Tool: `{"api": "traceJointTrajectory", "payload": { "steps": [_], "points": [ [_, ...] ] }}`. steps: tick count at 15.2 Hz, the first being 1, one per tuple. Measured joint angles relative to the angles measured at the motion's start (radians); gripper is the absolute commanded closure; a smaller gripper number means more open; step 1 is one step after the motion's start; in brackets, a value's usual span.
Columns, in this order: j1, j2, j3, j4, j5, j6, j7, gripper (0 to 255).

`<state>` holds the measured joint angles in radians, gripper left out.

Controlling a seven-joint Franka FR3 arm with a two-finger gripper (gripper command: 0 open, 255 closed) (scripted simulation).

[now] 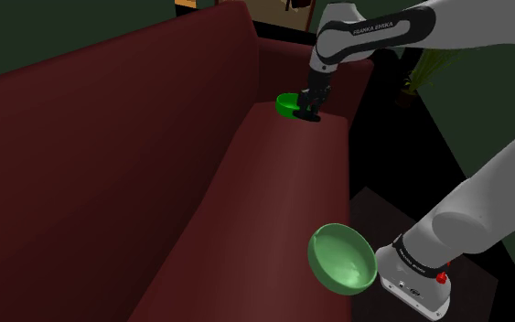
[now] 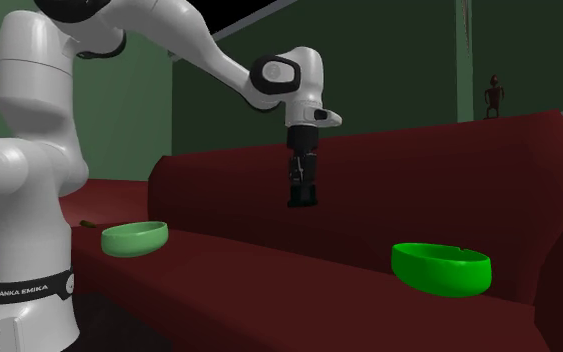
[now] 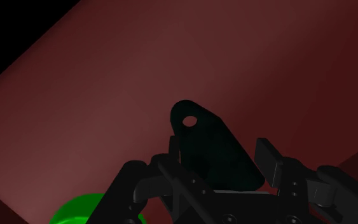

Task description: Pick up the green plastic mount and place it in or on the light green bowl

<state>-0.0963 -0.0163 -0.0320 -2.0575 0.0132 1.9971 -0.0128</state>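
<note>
We see the gripper (image 3: 220, 153) clenched on the dark mount (image 3: 206, 137). In the wrist view its two black fingers (image 3: 269, 159) press against the piece from either side. The mount looks almost black, with a rounded tip and a small hole through it, and it stands out against the dark red sofa (image 1: 109, 165) behind it.

In the second exterior view the gripper (image 2: 302, 200) hangs in front of the sofa's backrest (image 2: 419, 170), pointing down, and appears to be above the seat. In the shoulder view the gripper (image 1: 310, 114) is at the far end of the seat.

A bright green bowl (image 1: 287, 105) lies just beside the gripper there, and its rim also shows by the fingers in the wrist view (image 3: 75, 210). In the second exterior view this bowl (image 2: 441, 268) sits on the seat to the right, and the light green bowl (image 2: 134, 238) sits well apart to the left. The gripper stands between the two.

The light green bowl (image 1: 342, 259) rests at the seat's edge close to the stand (image 1: 415, 284), under the arm's lower links.

A small dark figurine (image 2: 493, 97) stands behind the sofa's top edge, and a plant (image 1: 424, 69) shows beyond the sofa's far end.
</note>
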Motion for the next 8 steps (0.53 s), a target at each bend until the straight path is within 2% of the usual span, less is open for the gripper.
{"api": "traceJointTrajectory", "payload": {
  "steps": [8],
  "points": [
    [0.045,-0.257,0.055,-0.271,0.013,0.015,0.093,255]
  ]
}}
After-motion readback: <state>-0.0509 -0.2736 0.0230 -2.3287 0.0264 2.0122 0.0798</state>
